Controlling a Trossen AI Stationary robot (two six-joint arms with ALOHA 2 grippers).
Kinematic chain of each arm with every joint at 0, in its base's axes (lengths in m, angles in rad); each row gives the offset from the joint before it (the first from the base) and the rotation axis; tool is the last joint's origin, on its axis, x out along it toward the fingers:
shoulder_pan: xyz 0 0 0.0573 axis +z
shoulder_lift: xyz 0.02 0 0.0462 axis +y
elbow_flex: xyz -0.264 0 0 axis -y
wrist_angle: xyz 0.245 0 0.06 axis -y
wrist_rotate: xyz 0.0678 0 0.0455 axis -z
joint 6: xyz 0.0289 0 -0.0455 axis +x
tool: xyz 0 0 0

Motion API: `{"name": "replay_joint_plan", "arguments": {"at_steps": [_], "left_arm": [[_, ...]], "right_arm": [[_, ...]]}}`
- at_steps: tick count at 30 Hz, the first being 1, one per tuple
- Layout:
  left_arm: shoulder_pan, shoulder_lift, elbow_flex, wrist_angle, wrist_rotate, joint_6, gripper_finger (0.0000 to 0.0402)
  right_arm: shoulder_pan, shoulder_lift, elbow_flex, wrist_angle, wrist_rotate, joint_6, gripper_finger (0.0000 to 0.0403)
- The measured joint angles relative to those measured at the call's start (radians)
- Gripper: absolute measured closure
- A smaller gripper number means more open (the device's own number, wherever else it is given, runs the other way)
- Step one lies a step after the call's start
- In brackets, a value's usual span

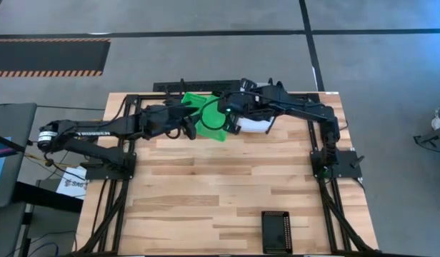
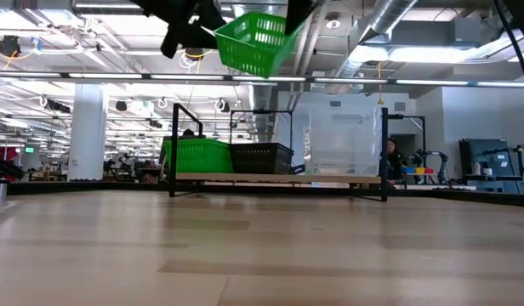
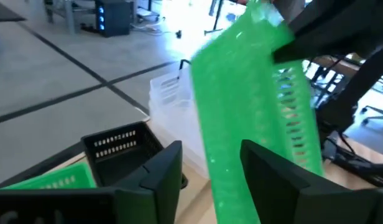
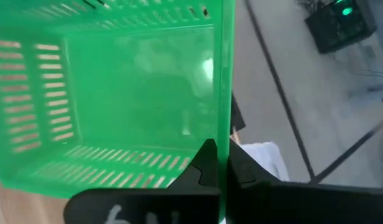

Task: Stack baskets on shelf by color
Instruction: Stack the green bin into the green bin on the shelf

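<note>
A bright green basket hangs tilted high above the table's far part, in front of the shelf. My right gripper is shut on its wall. My left gripper is open, its fingers near the basket's opposite wall. On the shelf sit a green stack, a black mesh basket and clear baskets. My right gripper pinches the green basket's side wall at its rim, one finger inside the basket and one outside. It comes from the table's right side. The basket is lifted clear and tilted. My left gripper: whether its open fingers touch the wall, I cannot tell.
One black mesh basket lies at the table's near edge, right of centre. The wooden table top between it and the arms is bare. A person sits in the room beyond the shelf.
</note>
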Motion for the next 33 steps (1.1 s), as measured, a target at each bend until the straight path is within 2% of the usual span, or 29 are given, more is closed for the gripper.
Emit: {"name": "replay_joint_plan", "arguments": {"at_steps": [7,11,19,28,33], "left_arm": [[0.002,-0.031,0.001,0.004,0.062,0.010,0.0220],[0.002,-0.035,0.000,-0.028,0.062,0.007,0.0215],[0.053,-0.014,-0.001,-0.176,-0.015,-0.021,0.0214],[0.117,-0.010,0.000,-0.135,0.061,-0.023,0.0214],[0.150,-0.010,0.000,-0.161,0.046,-0.018,0.0214]], "right_arm": [[-0.083,0.056,-0.005,-0.081,-0.034,-0.054,0.0400],[-0.117,0.092,-0.004,-0.047,-0.047,-0.076,0.0400],[-0.095,0.113,-0.003,0.033,-0.088,-0.105,0.0400],[-0.068,0.112,-0.002,0.137,-0.091,-0.121,0.0398],[-0.055,0.112,-0.002,0.181,-0.100,-0.119,0.0400]]}}
